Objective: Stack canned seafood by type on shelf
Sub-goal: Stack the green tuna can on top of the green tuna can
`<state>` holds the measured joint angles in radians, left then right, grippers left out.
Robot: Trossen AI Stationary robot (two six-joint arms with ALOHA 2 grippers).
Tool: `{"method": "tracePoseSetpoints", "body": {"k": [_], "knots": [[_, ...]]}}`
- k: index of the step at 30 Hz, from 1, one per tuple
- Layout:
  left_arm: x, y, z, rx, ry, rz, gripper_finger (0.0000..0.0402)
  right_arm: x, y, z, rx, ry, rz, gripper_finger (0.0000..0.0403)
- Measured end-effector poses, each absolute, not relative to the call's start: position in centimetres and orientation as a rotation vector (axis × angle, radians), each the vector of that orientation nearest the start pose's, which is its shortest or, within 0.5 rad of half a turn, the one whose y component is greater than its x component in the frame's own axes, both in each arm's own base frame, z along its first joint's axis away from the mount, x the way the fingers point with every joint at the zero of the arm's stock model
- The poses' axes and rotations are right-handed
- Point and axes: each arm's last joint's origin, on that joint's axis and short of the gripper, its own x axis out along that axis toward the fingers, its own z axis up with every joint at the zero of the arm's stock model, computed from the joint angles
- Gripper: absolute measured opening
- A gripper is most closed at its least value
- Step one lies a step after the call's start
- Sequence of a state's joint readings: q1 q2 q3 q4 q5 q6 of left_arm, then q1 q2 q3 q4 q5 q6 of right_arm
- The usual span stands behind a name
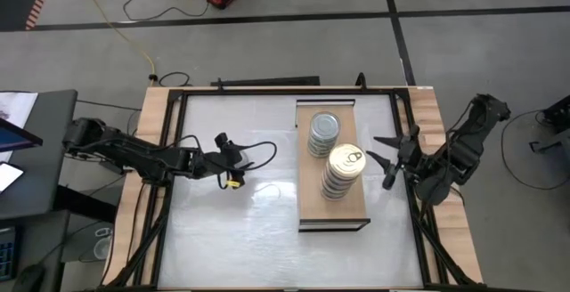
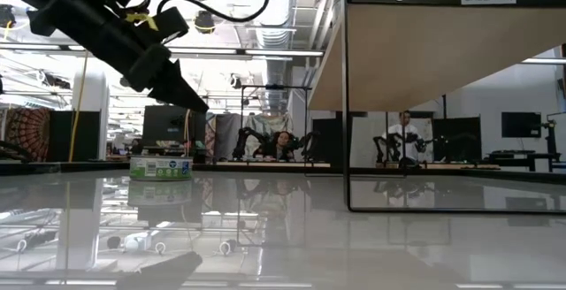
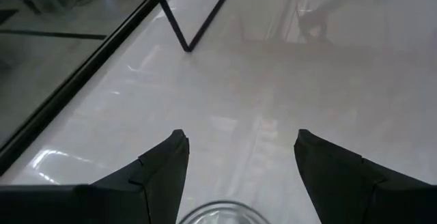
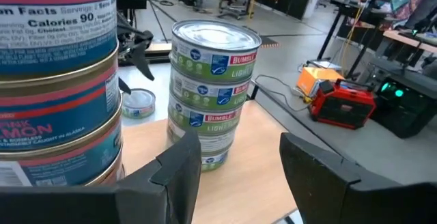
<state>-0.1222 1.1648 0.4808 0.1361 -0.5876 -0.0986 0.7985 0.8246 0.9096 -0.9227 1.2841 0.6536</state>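
Item: canned seafood, sorting nearly complete. One lone tin [image 2: 161,167] stands on the tabletop [image 1: 240,230] well to the left of the shelf [image 1: 310,205]; short, round, with a green-and-white label. The other tins stand on the shelf in two columns: a silver-lidded stack [image 1: 325,132] with green tuna labels toward the shelf's far end, and just beside it toward the near end a gold-lidded stack [image 1: 344,169] with blue-and-red salmon labels. Step in hand, by judgement: pickup of the last tin. The left gripper [image 3: 241,136] hovers over it, fingers spread wide, nothing held; only the tin's rim shows between them. Next move calls for drawing back and tipping the hand downward as it lowers until the fingers bracket the tin's wall, then a firm close and a lift clear before crossing to the shelf — its label suggests the silver-lidded stack. The right gripper [image 1: 381,160] waits just right of the shelf, fingers moderately apart and empty.
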Motion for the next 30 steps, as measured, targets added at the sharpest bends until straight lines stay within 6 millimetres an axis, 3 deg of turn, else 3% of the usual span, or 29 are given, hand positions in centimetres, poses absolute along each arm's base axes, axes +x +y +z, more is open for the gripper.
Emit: {"method": "tracePoseSetpoints", "body": {"k": [20, 25, 30], "knots": [[22.3, -0.5, 19.0, 0.069, 0.391, 0.465, 0.0254, 11.8, 8.1, 31.7, -0.132, 0.273, -0.558, 0.0225], [22.0, -1.0, 18.0, 0.021, 0.486, 0.376, 0.0254, 11.9, 8.2, 31.8, -0.113, 0.262, -0.556, 0.0225], [20.8, -3.0, 16.9, 0.056, 0.645, 0.336, 0.0254, 11.9, 8.2, 31.8, -0.112, 0.263, -0.554, 0.0225]]}}
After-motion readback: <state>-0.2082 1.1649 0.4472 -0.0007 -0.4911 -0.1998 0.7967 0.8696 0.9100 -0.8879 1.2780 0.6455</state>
